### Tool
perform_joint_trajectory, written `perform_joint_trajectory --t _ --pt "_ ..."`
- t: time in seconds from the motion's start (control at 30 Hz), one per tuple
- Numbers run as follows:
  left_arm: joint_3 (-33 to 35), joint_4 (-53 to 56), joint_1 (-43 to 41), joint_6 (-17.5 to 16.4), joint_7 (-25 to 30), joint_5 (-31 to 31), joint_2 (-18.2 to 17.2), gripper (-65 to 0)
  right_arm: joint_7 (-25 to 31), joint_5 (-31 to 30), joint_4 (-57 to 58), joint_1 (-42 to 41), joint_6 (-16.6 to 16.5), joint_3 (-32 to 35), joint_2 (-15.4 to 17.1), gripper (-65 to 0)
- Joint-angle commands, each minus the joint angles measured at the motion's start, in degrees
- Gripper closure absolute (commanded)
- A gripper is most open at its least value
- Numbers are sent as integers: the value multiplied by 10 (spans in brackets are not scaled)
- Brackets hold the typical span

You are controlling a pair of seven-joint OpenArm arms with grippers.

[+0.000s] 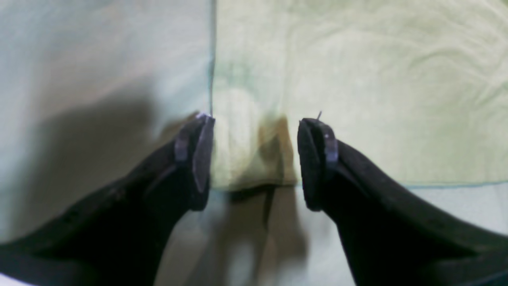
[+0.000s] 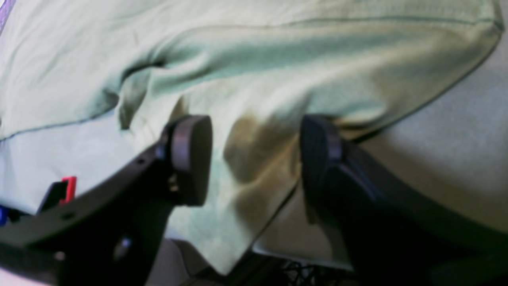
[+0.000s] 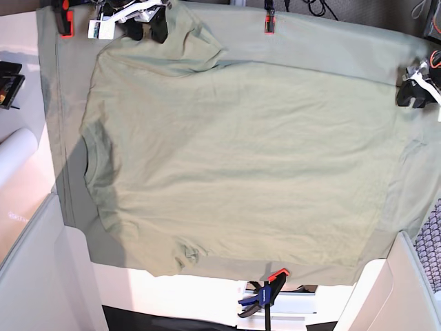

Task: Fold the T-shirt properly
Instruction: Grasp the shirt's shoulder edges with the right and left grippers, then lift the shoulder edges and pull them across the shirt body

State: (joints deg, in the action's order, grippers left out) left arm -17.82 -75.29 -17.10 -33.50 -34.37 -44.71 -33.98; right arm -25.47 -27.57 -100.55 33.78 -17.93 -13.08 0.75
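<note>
The pale green T-shirt (image 3: 234, 152) lies spread flat on the tablecloth (image 3: 62, 103), neckline to the left and hem to the right in the base view. My right gripper (image 3: 134, 17) is at the top left by the upper sleeve (image 3: 189, 45). In the right wrist view it (image 2: 256, 159) is open, with the sleeve cloth (image 2: 246, 99) between the spread fingers. My left gripper (image 3: 415, 88) is at the right edge. In the left wrist view it (image 1: 256, 155) is open, straddling a hem corner of the shirt (image 1: 357, 79).
Clamps hold the tablecloth to the table: a red one (image 3: 269, 21) at the back, another (image 3: 64, 17) at the back left, and a blue and orange one (image 3: 265, 293) at the front edge. A red clamp (image 2: 67, 188) shows by the left finger in the right wrist view.
</note>
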Motion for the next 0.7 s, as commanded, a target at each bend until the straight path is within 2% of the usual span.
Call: perform_joint_trajectory --t 0.0,0.1,0.13,0.17,0.27,0.3,0.37,0.43,0.5,0.57,0.67 --pt "8 -1 -2 -2 -32 15 -1 -373 -43 12 3 10 6 4 -5 -356" --pt "9 -1 -2 -3 -27 18 5 -364 -38 12 3 10 6 4 -8 -346" --pt "9 -1 -2 -7 -18 17 7 -327 -34 12 3 10 6 4 -8 -312" --pt "9 -1 -3 -17 -10 17 10 -266 -29 12 3 10 6 4 -8 -255" --pt "9 -1 -5 -35 -6 17 13 -22 -26 10 3 9 6 4 -9 -11" --pt "9 -1 -5 -39 -6 18 13 0 -26 10 3 9 6 4 -9 0" --pt "9 -1 -5 -65 -6 27 12 0 -26 10 3 9 6 4 -9 0" --pt "9 -1 -4 -65 -6 24 7 0 -30 10 1 9 6 3 -9 0" --pt "9 -1 -4 -65 -25 -8 -4 0 -53 9 -9 9 6 -3 -9 0" --pt "9 -6 -8 -65 -67 -59 -18 0 -80 -2 -30 18 6 -16 -9 0" --pt "9 -30 -28 -65 -83 -87 -42 0 -82 -33 -72 44 6 -42 -7 0"
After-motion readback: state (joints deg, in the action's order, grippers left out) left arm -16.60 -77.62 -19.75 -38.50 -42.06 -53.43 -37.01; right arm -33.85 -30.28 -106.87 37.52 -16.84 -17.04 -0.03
